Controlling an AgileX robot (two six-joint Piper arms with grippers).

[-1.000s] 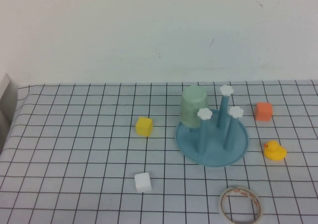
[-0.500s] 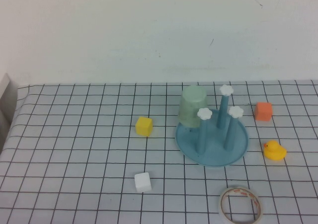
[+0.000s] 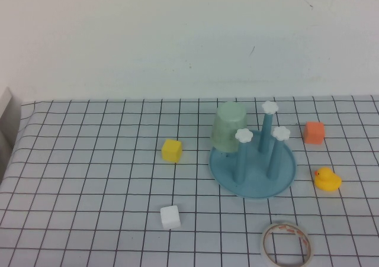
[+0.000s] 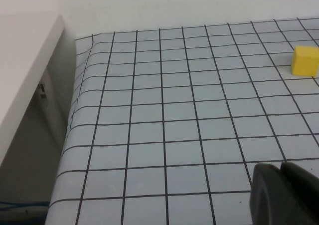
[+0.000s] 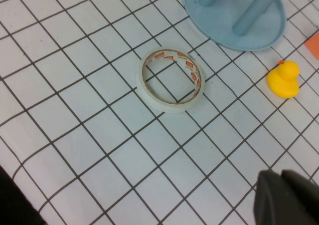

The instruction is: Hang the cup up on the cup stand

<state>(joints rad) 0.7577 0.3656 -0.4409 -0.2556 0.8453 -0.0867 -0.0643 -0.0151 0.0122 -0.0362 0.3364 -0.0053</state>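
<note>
Left wrist view shows my left gripper [image 4: 286, 192] closed and empty above bare counter [image 4: 164, 115] near its edge; my right gripper [image 5: 286, 197] is likewise closed, hovering near the tape roll [image 5: 172, 79]. I judge hanging done: the cup [image 3: 230, 126] sits inverted over the cup stand [image 3: 253, 166]'s rear peg, so only parking remains, with ample open room.

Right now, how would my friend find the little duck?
Find the blue cup stand in the middle of the checkered table. Look just to its right, nearer than the orange cube. The duck is yellow with an orange beak, the only animal.
</note>
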